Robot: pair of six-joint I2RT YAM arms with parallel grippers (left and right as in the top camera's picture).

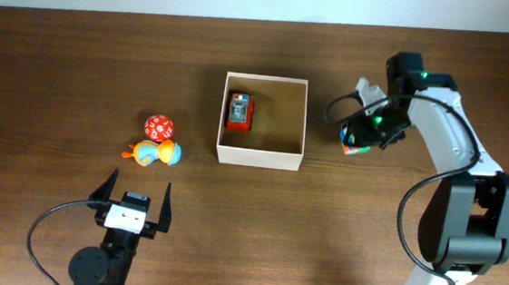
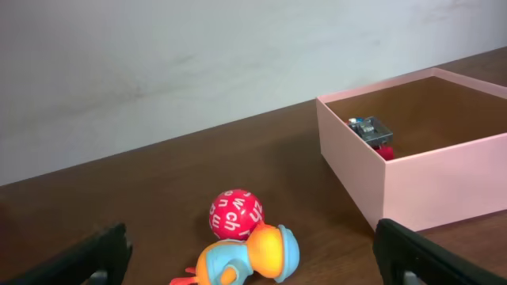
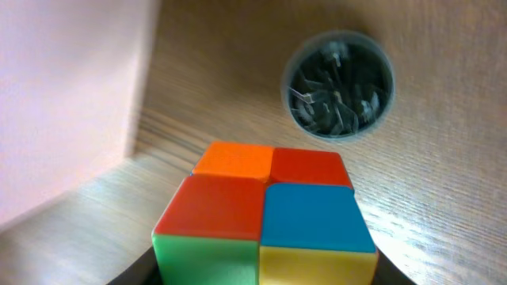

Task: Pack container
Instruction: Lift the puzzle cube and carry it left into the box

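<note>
The container [image 1: 260, 155] is a square white-walled box at the table's middle, with a red toy car [image 1: 240, 111] inside at its left. It also shows in the left wrist view [image 2: 432, 186] with the car [image 2: 372, 133]. My right gripper [image 1: 371, 132] is just right of the container and shut on a multicoloured cube [image 1: 354, 144], seen close in the right wrist view [image 3: 265, 226]. My left gripper [image 1: 131, 204] is open and empty near the front edge. A red lettered ball [image 1: 157, 127] and an orange-and-blue duck toy [image 1: 155, 154] lie ahead of it.
A small round cup of metal bits [image 3: 339, 83] stands on the table beyond the cube, right of the container wall [image 3: 63, 103]. In the left wrist view the ball [image 2: 234, 214] touches the duck [image 2: 249, 257], both left of the container.
</note>
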